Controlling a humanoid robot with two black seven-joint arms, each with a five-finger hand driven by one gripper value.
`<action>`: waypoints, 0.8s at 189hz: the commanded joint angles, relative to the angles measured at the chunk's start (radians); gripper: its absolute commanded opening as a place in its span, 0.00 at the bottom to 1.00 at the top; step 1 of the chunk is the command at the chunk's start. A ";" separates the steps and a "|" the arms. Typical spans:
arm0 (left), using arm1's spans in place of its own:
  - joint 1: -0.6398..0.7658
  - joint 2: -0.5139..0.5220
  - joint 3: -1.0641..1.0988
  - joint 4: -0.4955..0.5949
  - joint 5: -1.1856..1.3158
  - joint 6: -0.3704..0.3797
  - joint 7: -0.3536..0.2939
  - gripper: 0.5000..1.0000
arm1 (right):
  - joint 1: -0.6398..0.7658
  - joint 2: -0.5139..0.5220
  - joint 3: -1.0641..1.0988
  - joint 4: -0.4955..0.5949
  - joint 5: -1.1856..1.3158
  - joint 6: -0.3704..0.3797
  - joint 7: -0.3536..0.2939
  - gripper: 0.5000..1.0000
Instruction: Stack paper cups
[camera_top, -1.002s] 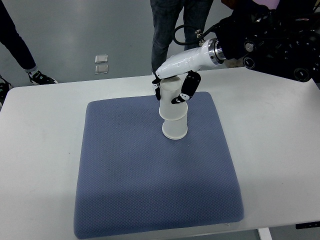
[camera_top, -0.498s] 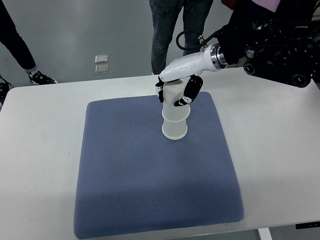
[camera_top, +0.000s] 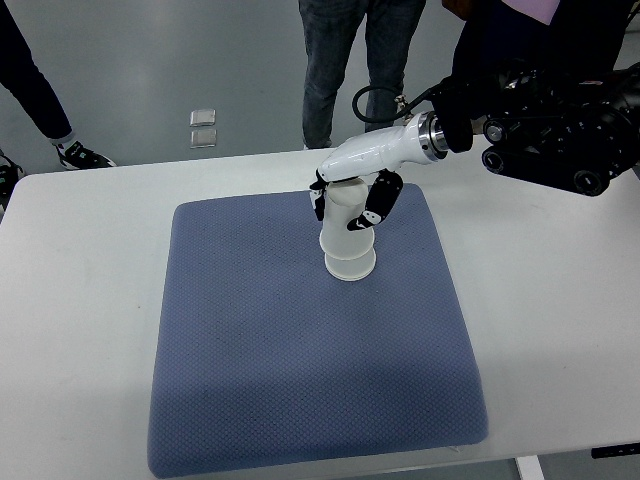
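From the top view, the right hand (camera_top: 345, 205) reaches in from the right edge, its white shell and black fingers (camera_top: 375, 203) wrapped around the upper paper cup (camera_top: 343, 208). That cup sits upside down over the lower paper cup (camera_top: 349, 258), which stands mouth-down on the blue mat (camera_top: 300, 350) near the mat's far middle. The mat lies on the white surface (camera_top: 90, 280).

Compared with a second ago, the held cup has come down noticeably. Then the pair made a tall, slightly crooked tower with much of the lower cup showing; now the upper cup has slid further over it, only the lower cup's bottom band is exposed, and the stack looks straighter. I'd judge the nesting is nearly done and what remains is a last push or simply letting go, though I can't tell whether the cups are fully seated.

The left arm is nowhere to be seen. Two people's legs (camera_top: 345, 70) stand beyond the surface, another leg (camera_top: 35, 90) at far left, and a small floor plate (camera_top: 202, 127) is set in the grey floor.

I can't make out any brand, label or writing on the cups, mat or arm.
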 joint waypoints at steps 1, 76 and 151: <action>0.000 0.000 0.000 0.000 0.000 0.000 0.000 1.00 | -0.001 0.000 0.004 -0.002 0.007 -0.005 0.000 0.72; 0.000 0.000 0.000 0.000 0.000 0.000 0.000 1.00 | 0.001 -0.004 0.053 -0.020 0.010 -0.002 0.000 0.81; 0.000 0.000 0.000 0.000 0.000 0.000 0.000 1.00 | -0.134 0.034 0.299 -0.255 0.375 0.025 -0.060 0.81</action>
